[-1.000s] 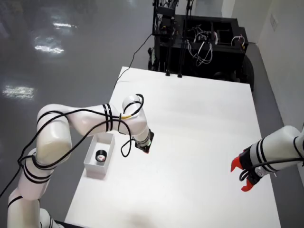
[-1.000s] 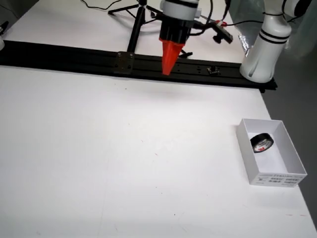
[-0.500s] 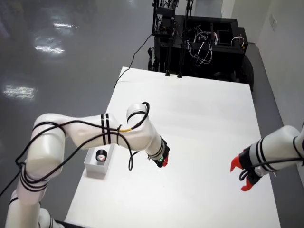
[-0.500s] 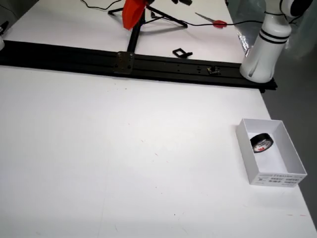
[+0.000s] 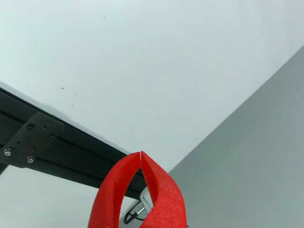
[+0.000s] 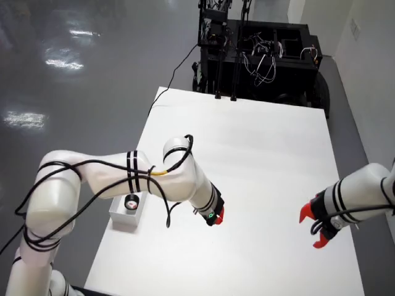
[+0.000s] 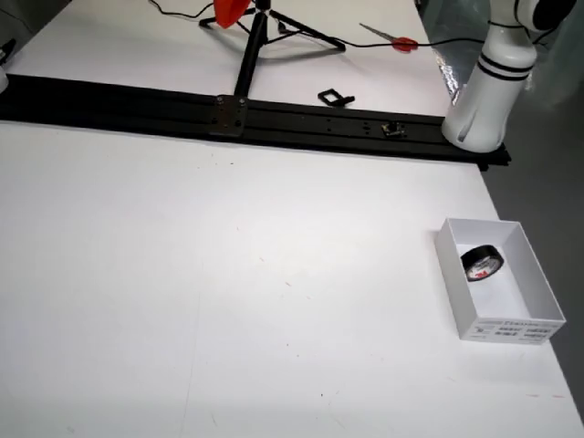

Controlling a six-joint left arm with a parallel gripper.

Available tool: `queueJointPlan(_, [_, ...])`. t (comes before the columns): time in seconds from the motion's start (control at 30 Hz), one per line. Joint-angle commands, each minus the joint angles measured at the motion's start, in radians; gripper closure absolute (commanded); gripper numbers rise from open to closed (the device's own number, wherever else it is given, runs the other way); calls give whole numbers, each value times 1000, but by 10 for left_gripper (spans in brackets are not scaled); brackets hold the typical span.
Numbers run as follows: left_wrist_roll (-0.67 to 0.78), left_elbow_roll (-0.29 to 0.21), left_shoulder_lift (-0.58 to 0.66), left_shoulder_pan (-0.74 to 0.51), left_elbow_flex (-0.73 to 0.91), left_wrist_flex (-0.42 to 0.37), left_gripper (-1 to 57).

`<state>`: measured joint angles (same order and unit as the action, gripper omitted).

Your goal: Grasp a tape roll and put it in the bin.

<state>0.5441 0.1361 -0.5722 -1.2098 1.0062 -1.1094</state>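
The black tape roll (image 6: 131,202) lies inside the white bin (image 6: 125,217) near the table's left edge in the view from above. From the side, the tape roll (image 7: 481,263) rests in the bin (image 7: 511,327) at the right. My gripper (image 6: 217,216) hangs over the table, to the right of the bin and apart from it. In the view that rides on the gripper, my gripper (image 5: 141,153) is shut, red tips touching with nothing between them. Only a red sliver of my gripper (image 7: 230,11) shows at the top of the side view.
A second white arm (image 6: 364,194) with a red gripper (image 6: 316,229) stands still at the right table edge. A black rail (image 7: 119,105), a tripod (image 7: 251,46), scissors (image 7: 392,38) and the arm's base (image 7: 482,91) line the far side. A black equipment cart (image 6: 259,55) stands behind the table.
In the view from above, my arm swung from beside the bin rightward to the table's middle. In the side view the gripper went left and up, almost out of frame. The tape stayed in the bin.
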Motion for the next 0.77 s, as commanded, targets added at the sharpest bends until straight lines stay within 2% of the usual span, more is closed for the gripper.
queueJointPlan(0.03, [-92, -6, 6, 67, -6, -1, 567])
queueJointPlan(0.37, [-121, -3, 8, 128, -6, -1, 567])
queueJointPlan(0.77, [-124, -4, 6, 41, -6, 0, 567])
